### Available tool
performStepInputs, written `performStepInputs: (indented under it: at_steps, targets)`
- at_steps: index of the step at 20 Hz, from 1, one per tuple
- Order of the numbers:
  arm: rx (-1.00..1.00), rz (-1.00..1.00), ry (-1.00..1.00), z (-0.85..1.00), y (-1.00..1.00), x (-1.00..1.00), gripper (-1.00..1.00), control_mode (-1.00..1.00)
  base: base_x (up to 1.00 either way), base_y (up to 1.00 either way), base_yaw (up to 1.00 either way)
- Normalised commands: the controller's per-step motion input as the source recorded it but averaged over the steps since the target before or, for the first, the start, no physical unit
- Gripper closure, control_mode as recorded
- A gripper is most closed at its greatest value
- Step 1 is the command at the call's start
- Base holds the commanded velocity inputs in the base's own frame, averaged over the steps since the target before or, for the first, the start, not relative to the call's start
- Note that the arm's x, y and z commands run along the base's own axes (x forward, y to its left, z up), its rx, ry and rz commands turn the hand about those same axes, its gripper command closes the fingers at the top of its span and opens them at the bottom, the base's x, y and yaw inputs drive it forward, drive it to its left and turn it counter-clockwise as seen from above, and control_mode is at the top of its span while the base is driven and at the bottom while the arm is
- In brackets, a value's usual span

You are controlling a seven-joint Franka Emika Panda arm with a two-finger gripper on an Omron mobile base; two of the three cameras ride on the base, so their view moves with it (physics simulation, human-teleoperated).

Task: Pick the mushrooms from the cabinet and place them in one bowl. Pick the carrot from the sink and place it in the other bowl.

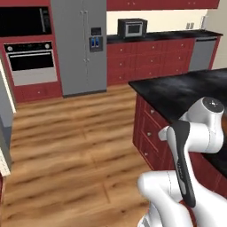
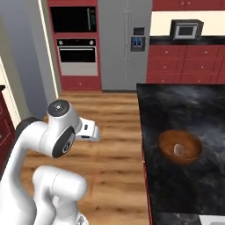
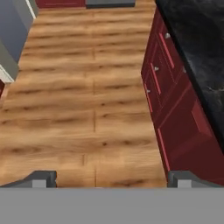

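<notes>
I take the black island counter as my landmark; it shows at the right of both base views and runs along the right edge of the hand view, with its dark red drawers facing the wooden floor. From the hand camera I see the gripper pointing down at that floor, just off the drawer side of the counter; its two finger tips stand far apart at the bottom corners, so the jaws are wide open with nothing between them.

On the counter, near the edge facing the floor, sits the reddish-brown bowl; inside it lies a small pale rounded thing that looks like a mushroom, though I cannot tell for sure at this size. At the near end of the counter, by the bottom edge of the right base view, a pale corner shows; I cannot tell what it is.

Across the floor from the counter stands the grey refrigerator; to its left a built-in oven sits in red cabinetry, with a dark microwave-like panel above it. Beyond the far end of the counter, on the back worktop, a small grey microwave stands; further right along that wall a grey dishwasher front shows. The arm's elbow hangs over the floor, beside the counter's drawer side.
</notes>
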Motion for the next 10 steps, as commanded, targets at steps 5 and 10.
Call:
performStepInputs:
  at_steps: [5, 10]
  targets:
    - [0.0, 0.0, 0.0, 0.0, 0.0, 0.0, -1.0, 1.0, 1.0, -0.02, -0.07]
    - [0.0, 0.0, 0.0, 0.0, 0.0, 0.0, -1.0, 1.0, 1.0, 0.1, -0.03]
